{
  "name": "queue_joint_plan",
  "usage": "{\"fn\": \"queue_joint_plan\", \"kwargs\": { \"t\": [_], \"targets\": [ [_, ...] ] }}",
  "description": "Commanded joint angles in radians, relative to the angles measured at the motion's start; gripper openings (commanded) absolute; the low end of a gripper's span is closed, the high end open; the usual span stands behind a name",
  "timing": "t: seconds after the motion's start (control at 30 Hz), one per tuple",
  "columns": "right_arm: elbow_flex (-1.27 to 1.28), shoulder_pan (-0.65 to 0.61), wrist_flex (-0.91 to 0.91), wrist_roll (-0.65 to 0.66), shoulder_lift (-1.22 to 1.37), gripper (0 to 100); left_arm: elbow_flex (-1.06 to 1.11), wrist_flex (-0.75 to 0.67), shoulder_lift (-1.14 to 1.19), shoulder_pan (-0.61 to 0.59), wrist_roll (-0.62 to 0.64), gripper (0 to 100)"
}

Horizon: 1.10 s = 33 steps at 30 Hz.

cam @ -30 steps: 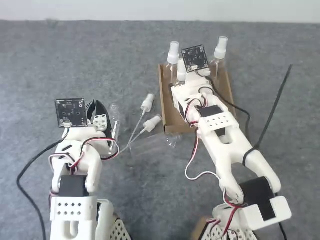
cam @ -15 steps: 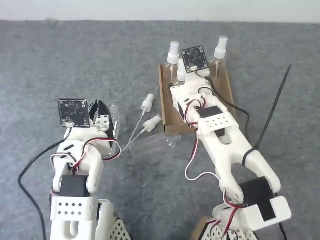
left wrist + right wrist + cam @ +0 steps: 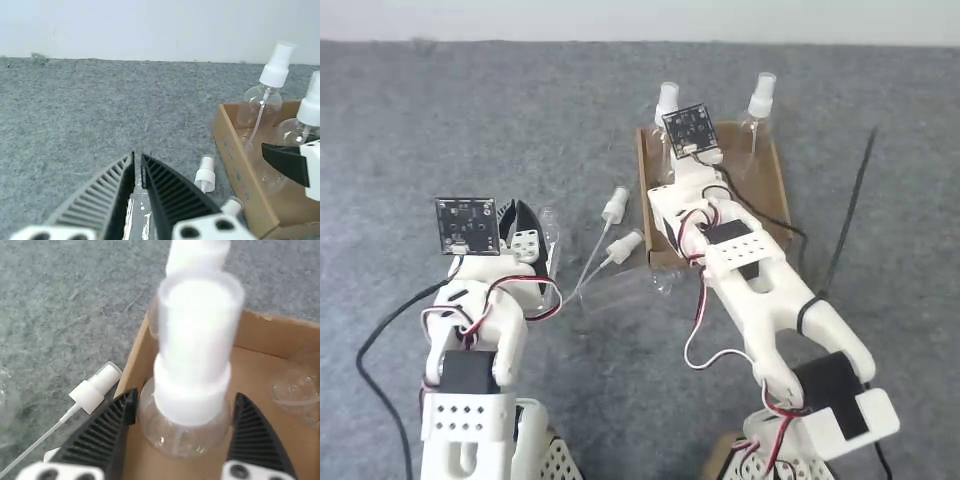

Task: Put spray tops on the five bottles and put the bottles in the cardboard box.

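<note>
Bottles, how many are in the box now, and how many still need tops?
Three topped bottles stand in the box. The right gripper is open around one of them. Two loose spray tops and two bare bottles lie on the carpet, so those are left.

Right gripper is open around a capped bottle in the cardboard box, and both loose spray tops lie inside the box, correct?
No. Both loose white spray tops lie on the grey carpet beside the brown cardboard box, per the high view. The right gripper is open around the clear capped bottle.
</note>
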Motion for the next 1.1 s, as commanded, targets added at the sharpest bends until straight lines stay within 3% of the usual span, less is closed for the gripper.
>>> {"fn": "queue_joint_plan", "kwargs": {
  "t": [0.0, 0.33, 0.6, 0.87, 1.07],
  "targets": [
    [-0.012, -0.005, -0.002, 0.005, -0.018, 29.2, -0.004, -0.026, -0.011, 0.006, 0.006, 1],
    [-0.066, -0.002, 0.007, 0.006, -0.094, 30.5, 0.005, -0.031, -0.009, 0.008, 0.005, 1],
    [-0.152, 0.001, 0.176, 0.006, -0.228, 30.5, 0.005, -0.032, -0.009, 0.008, 0.005, 1],
    [-0.183, -0.002, 0.397, 0.006, -0.417, 30.3, 0.007, -0.032, -0.009, 0.008, 0.005, 1],
    [-0.183, 0.002, 0.674, 0.006, -0.57, 30.3, 0.007, -0.032, -0.014, 0.008, 0.005, 1]
  ]
}}
